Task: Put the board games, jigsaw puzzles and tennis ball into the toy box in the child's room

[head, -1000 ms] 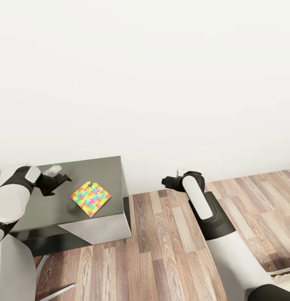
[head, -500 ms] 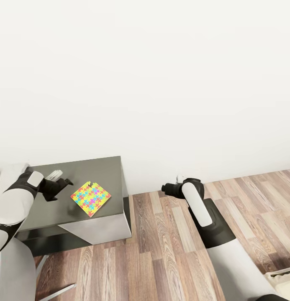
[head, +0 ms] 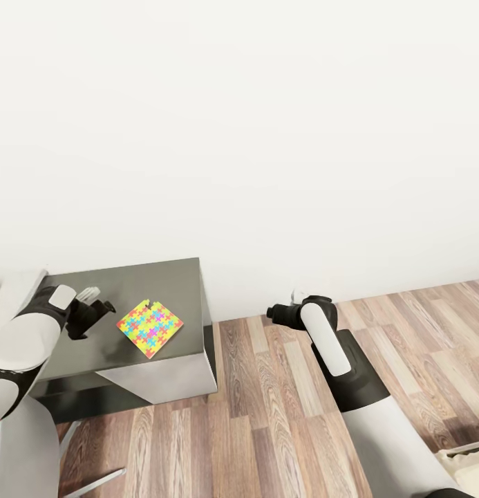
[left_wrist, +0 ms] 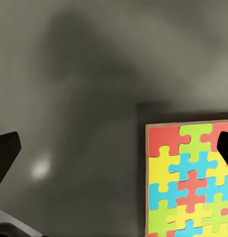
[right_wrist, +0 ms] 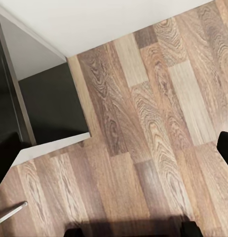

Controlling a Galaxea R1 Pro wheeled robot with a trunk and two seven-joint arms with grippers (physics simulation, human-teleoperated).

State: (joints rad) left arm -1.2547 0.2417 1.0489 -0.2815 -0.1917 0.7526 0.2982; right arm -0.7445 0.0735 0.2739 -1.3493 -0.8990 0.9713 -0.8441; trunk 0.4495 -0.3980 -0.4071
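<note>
Currently your left fingers (left_wrist: 114, 163), spread wide, straddle one jigsaw puzzle (left_wrist: 190, 180) edge; descending off-centre risks sliding it across the worktop (head: 170, 277).

no readable text, labels, brands or numbers anywhere; plain coloured pieces on the jigsaw puzzle (head: 150, 328), nothing printed on the counter (head: 166, 277), wall or floor.

Head view high over table (head: 163, 273) corner and floor (head: 267, 415), left wrist view close above table, right wrist view down at floor
</note>
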